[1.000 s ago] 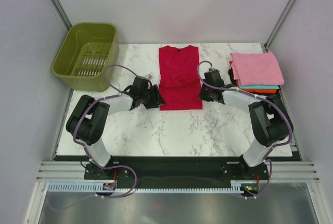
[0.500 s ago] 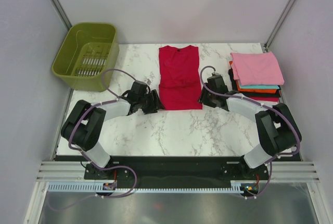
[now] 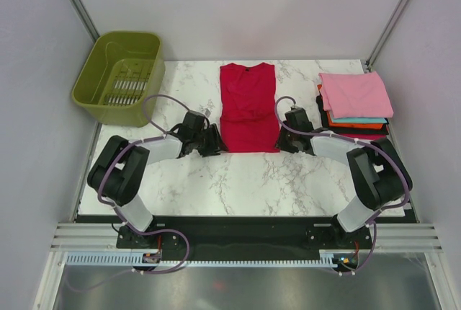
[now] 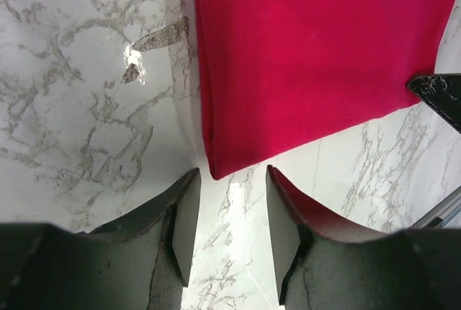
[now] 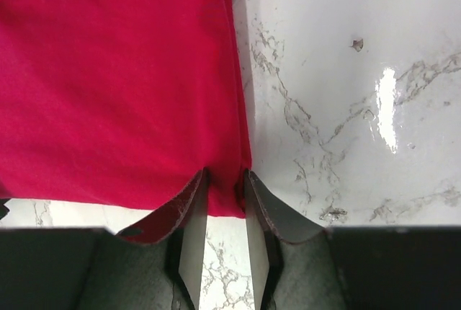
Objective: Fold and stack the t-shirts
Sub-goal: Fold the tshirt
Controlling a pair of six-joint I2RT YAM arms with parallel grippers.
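We see the crimson t-shirt (image 3: 248, 108) lying flat in the middle of the desk (image 3: 238, 180), collar toward 12 o'clock and hem toward 6, with its sleeves apparently tucked in to make a narrow strip. That shape suits a lengthwise fold. The left claw (image 4: 229, 180) sits low at the shirt's 7 o'clock corner, its fingers well apart. The corner lies just ahead of the gap and nothing is held. The right claw (image 5: 223, 180) is at the 5 o'clock corner, its fingers set narrowly on either side of the hem, with bare marble showing between them. We judge it has not yet pinched the cloth. Taking both hem corners would let the arms carry the hem up toward the collar. The folded stack, topped by the pink t-shirt (image 3: 355, 95), waits at 2 o'clock and the olive basket (image 3: 119, 76) sits at 10.
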